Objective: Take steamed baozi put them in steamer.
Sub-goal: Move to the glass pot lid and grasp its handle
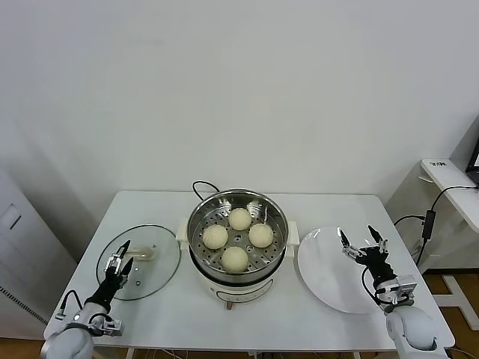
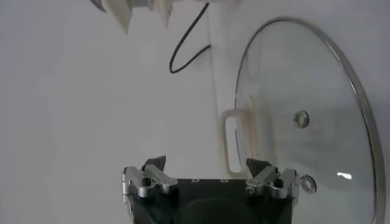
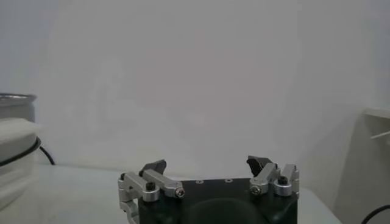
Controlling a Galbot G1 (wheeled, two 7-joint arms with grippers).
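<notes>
Several cream-white steamed baozi (image 1: 239, 218) lie on the perforated tray inside the shiny steamer (image 1: 197, 213) at the table's middle. My left gripper (image 1: 123, 252) hovers open over the near edge of the flat glass lid (image 1: 161, 258), nothing between its fingers; the left wrist view shows it open (image 2: 208, 163) beside the lid (image 2: 304, 91). My right gripper (image 1: 363, 239) stands open above the right part of the white plate (image 1: 322, 265), holding nothing; in the right wrist view it (image 3: 209, 163) faces the bare wall.
The steamer's black cord (image 1: 200, 185) loops behind the pot. A white side table (image 1: 449, 179) with cables stands at the far right. A grey cabinet (image 1: 15, 247) is at the left. The table's front edge lies just below both arms.
</notes>
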